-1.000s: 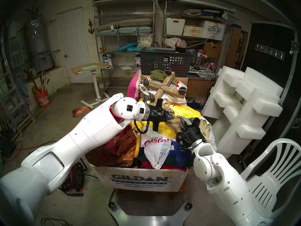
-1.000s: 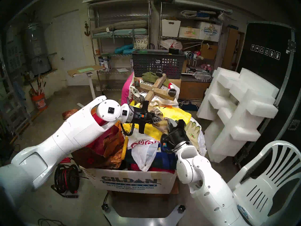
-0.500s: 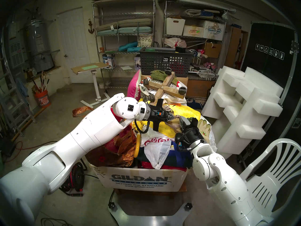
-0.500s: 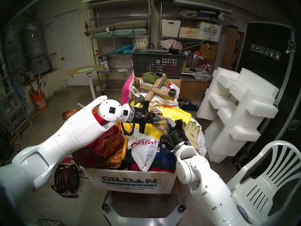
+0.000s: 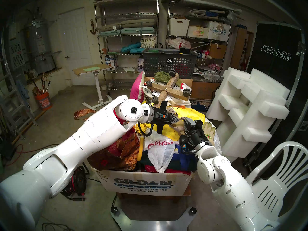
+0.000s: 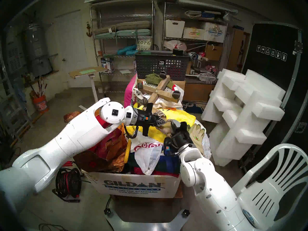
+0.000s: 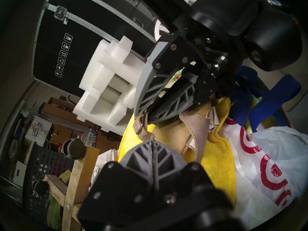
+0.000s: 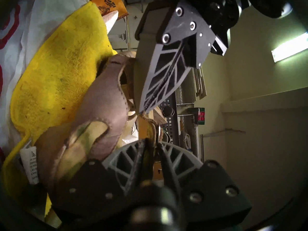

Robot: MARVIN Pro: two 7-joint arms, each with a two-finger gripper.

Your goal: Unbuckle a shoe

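- Two robot arms work a tan sandal (image 7: 173, 134) lying on a yellow towel (image 7: 215, 152) atop a heaped cardboard box (image 5: 145, 184) in a cluttered garage.
- The left gripper (image 7: 152, 142) is clenched on the sandal's strap (image 7: 144, 134) just short of the metal buckle (image 7: 143, 124), which sits directly ahead of its tips.
- The right gripper (image 7: 146, 116), tip to tip with the left, is opening slightly at the buckle end of the strap; whether it has the ring itself or the strap tail cannot be told.
- Done well, the step likely calls for the left to anchor the strap steady while the right draws the tail back through the ring, keeping the pull in line with the strap so the pin can lift free.
- A sideways tug risks dragging the sandal off the towel.
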